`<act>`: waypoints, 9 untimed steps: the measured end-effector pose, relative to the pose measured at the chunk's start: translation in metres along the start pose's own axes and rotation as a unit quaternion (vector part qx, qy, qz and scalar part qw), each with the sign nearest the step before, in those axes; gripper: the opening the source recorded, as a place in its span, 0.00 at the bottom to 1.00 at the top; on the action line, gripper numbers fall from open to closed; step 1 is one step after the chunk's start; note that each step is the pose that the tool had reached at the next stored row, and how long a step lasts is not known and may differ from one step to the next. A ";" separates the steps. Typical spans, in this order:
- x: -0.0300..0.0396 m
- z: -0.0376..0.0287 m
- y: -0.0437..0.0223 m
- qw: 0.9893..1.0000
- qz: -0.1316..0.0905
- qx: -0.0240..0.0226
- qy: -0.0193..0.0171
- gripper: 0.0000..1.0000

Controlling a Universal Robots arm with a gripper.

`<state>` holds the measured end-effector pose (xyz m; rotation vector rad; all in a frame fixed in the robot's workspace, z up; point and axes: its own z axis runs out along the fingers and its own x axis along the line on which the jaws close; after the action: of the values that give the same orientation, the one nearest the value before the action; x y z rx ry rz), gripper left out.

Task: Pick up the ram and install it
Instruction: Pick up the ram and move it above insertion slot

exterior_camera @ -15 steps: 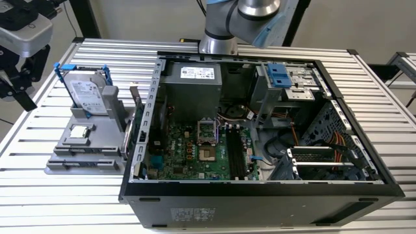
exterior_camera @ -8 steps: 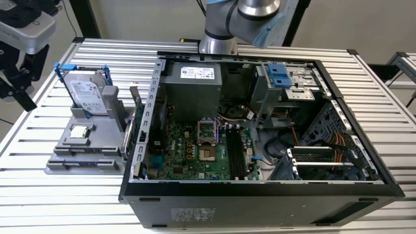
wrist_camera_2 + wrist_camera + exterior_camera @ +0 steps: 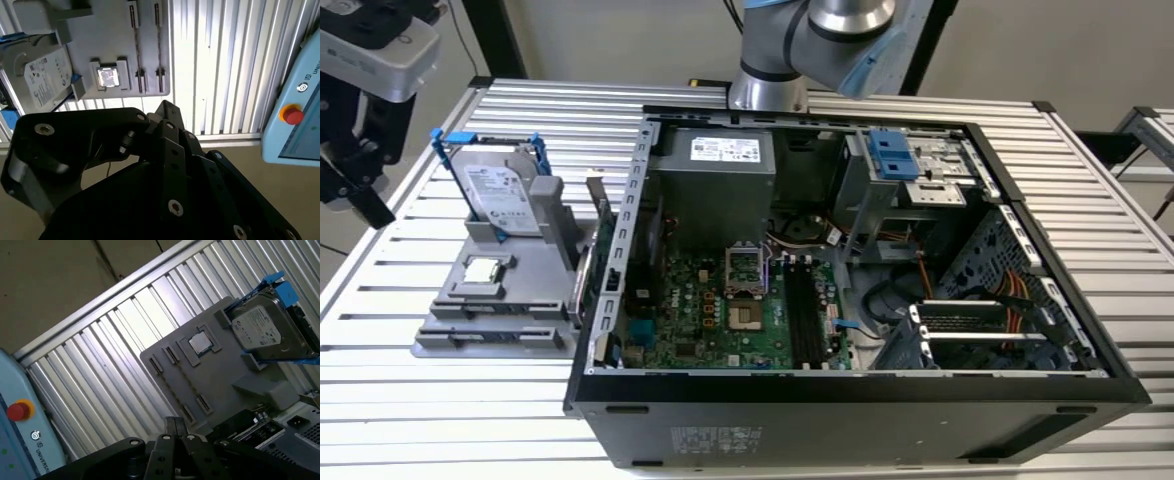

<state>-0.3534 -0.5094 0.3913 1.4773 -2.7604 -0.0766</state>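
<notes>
Ram, thin dark sticks on edge in slotted holders of grey tray

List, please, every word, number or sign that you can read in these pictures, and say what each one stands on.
Nothing can be quoted whole.
Label on the hard drive: print too small to read.
Sticker on the power supply: too small to read.
Sticker on the computer case: too small to read.
Teach pendant, near its red button: a maker's mark running to the picture's edge.
</notes>
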 end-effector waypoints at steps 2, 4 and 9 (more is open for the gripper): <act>0.0000 0.0000 0.0000 1.000 -0.017 0.000 0.001 0.00; 0.0000 0.0000 0.0000 0.999 -0.032 0.000 0.002 0.00; 0.0000 0.0000 -0.0001 0.997 -0.074 0.000 0.003 0.00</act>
<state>-0.3533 -0.5095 0.3913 1.6757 -2.6428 -0.0734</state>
